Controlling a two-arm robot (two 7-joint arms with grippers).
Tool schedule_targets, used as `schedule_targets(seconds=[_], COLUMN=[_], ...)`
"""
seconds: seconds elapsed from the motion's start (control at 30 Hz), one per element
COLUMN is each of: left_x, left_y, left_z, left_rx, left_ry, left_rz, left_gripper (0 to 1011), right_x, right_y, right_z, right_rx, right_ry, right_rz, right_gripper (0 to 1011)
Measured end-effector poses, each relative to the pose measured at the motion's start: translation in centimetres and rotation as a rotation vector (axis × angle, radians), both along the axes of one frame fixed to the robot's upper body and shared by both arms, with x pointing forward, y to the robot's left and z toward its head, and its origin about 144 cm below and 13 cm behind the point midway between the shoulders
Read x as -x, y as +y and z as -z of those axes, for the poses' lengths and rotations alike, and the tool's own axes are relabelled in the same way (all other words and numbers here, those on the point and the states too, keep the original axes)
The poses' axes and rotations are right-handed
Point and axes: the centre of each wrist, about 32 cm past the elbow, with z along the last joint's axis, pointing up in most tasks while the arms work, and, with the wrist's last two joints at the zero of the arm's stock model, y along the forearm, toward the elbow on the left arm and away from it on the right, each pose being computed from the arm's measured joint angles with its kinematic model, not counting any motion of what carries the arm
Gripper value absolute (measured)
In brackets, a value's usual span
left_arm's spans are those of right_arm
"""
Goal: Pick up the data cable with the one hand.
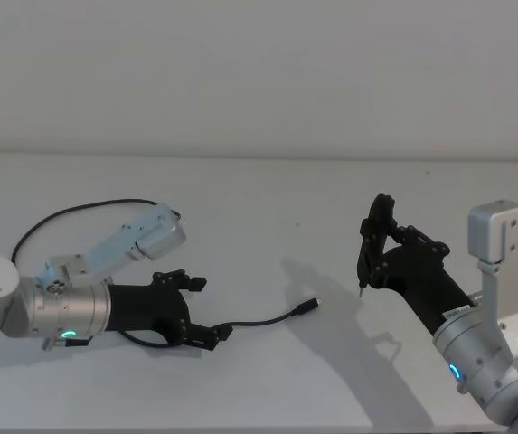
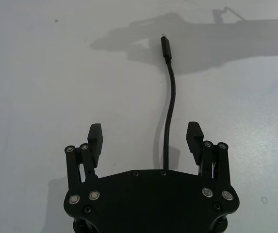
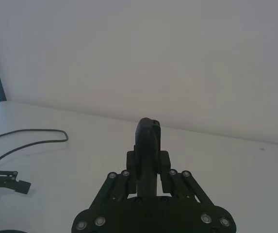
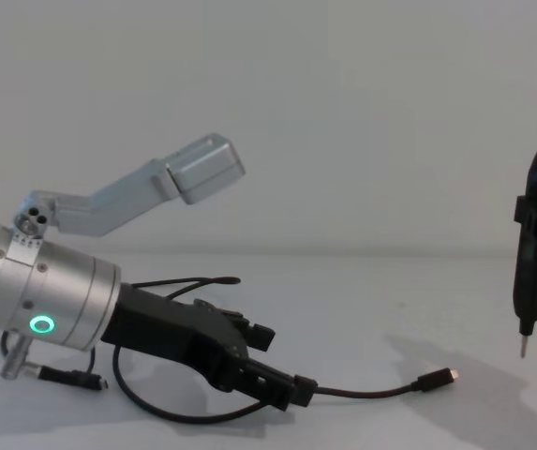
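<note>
My left gripper (image 1: 209, 309) is down low over the white table (image 1: 439, 190), reaching toward the right, and its two fingers are spread wide with nothing clamped. The data cable (image 1: 268, 319) runs straight through the gap. In the left wrist view the black line passes under my palm and out between the pads (image 2: 96, 133), nearer one pad than the other and touching neither as far as I can see.

From the fingertips the data cable carries on to the right along the table and ends in its small plug (image 1: 311, 305) with the silvery tip, lying flat in the open stretch between my two arms. The chest view shows that plug (image 4: 441, 377) just off to the right of my left gripper (image 4: 282, 366). The other way, the cable curls in a slack loop (image 4: 156, 412) on the near side under my wrist, and a long arc (image 1: 60, 217) sweeps round on the far side of the left arm. The green ring (image 4: 41, 325) glows on that arm's silver barrel.

Over on the right, my right gripper (image 3: 147, 162) hangs above the table, well apart from the plug, its fingers closed on a slim black tool (image 1: 372, 244) with the metal tip (image 4: 523, 352) pointing down.
</note>
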Motion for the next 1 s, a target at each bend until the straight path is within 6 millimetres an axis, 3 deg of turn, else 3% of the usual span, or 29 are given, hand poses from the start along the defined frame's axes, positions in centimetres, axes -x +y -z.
schedule_targets(seconds=[0.73,1.0], left_x=[-0.7,-0.8], left_y=[-1.2,-1.4], left_z=[0.9,1.0], left_rx=[-0.017,-0.018], left_ry=[0.006,0.006], left_rz=[-0.027,-0.029], left_gripper=[1005,826], right_x=[0.0,0.0], right_y=[0.0,0.0], right_z=[0.0,0.0], right_rx=[0.0,0.0], right_ry=[0.0,0.0], right_rz=[0.0,0.0], right_gripper=[274,274])
